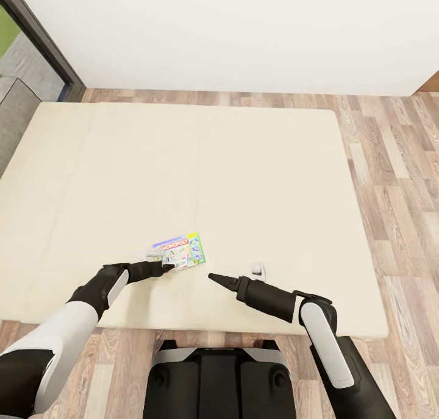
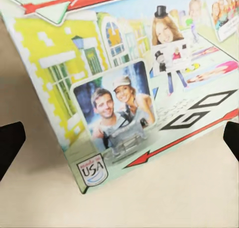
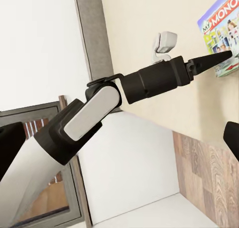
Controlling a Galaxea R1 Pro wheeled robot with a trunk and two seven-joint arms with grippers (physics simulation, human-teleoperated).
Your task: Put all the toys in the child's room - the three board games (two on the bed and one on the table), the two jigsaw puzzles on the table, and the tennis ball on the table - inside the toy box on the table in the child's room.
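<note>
My left hand (image 1: 160,268) is spread at the board game (image 1: 180,252) lying flat near the bed (image 1: 256,163) edge — I should straddle its near edge, then pinch.

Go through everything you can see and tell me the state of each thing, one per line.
Pale multicoloured flat board game box: lying flat, cover up, on the bed.
Beige mattress of the bed: bare apart from the box and a small white object near the front edge.
Left gripper: open, fingertips at the box's near edge, not yet closed on it.
Right gripper: over the mattress, holding nothing; open or shut unclear.
</note>
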